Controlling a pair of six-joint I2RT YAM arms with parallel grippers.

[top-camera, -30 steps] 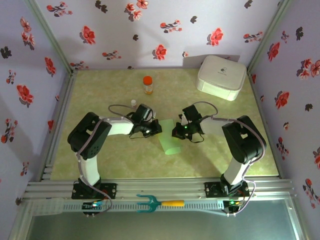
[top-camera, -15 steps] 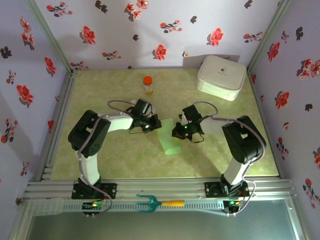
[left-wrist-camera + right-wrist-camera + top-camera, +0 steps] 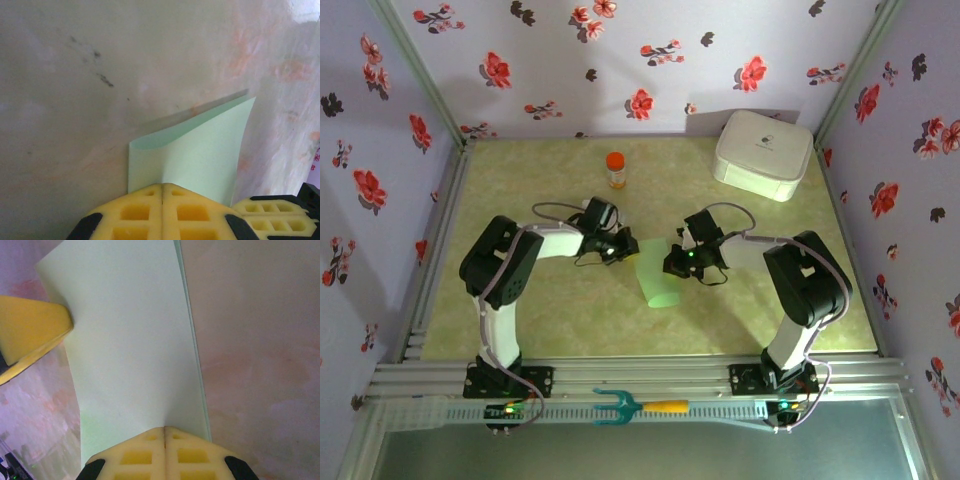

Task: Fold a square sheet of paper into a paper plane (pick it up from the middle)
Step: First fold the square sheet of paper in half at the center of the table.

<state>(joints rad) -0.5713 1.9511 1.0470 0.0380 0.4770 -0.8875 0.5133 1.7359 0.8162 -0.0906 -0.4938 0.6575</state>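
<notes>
Slippage is the main risk: the left gripper (image 3: 162, 189) and right gripper (image 3: 165, 431) are each clamped shut on the square sheet of paper (image 3: 660, 283), so an uneven pull could shear its doubled layers and skew the crease. The sheet lies mid-worktop (image 3: 550, 320), with the left gripper at its 10 o'clock and the right at its 2 o'clock. Its long axis runs roughly 12 to 6 o'clock.

I see both my arms bent inward, elbows raised, wrists low and facing each other. My left gripper (image 3: 622, 247) and right gripper (image 3: 676, 262) sit near one another, each with jaws pressed together, pinching the square sheet of paper (image 3: 660, 285).
</notes>
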